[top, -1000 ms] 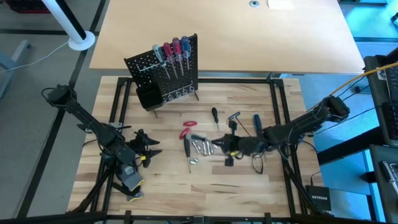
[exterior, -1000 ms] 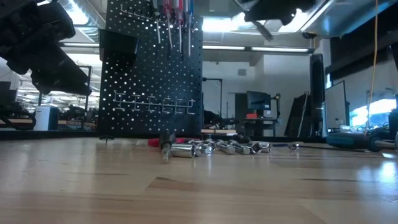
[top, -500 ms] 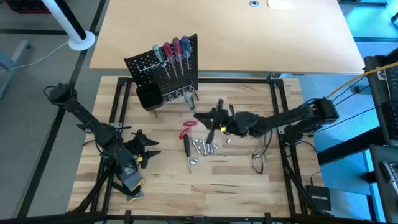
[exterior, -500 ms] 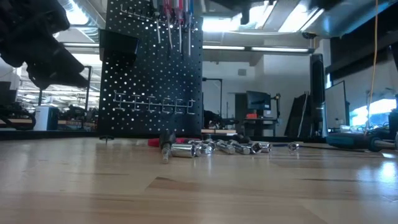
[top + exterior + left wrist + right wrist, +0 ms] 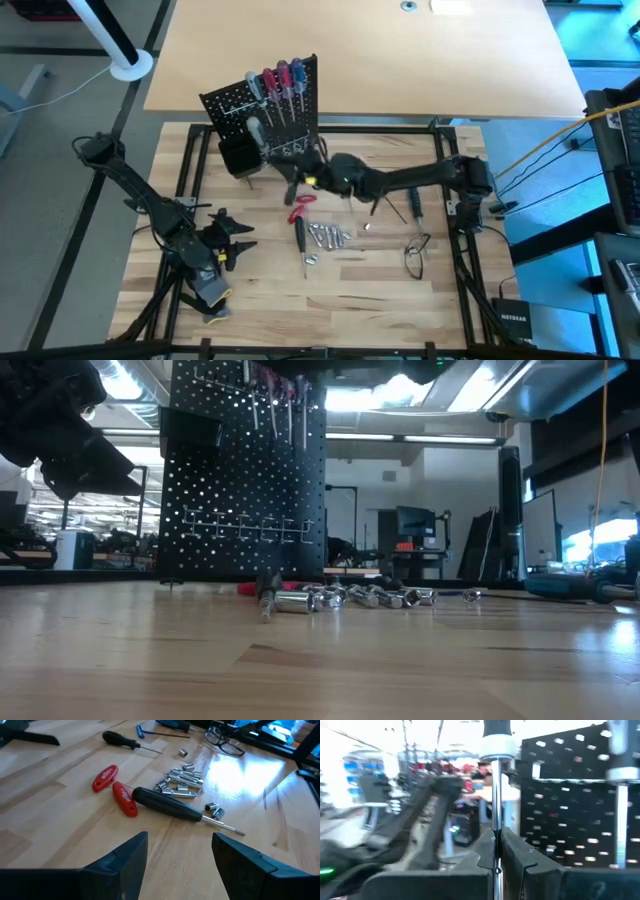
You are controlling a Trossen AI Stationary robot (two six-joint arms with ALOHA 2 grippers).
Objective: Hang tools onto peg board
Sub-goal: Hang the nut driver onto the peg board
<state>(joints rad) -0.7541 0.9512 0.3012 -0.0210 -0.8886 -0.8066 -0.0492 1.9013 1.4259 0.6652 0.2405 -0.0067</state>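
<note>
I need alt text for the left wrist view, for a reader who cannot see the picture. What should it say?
A black-handled screwdriver lies on the wooden table, its handle end by the red-handled pliers and a cluster of small silver metal bits just past it. A smaller black screwdriver and a pair of glasses lie farther off, and the left gripper stands open in the foreground.

The right arm is stretched across toward the peg board (image 5: 265, 115), its hand (image 5: 300, 172) clamped on a thin metal shaft (image 5: 496, 815) just before it, while the left hand (image 5: 238, 248) is held open, well apart from the board.
</note>
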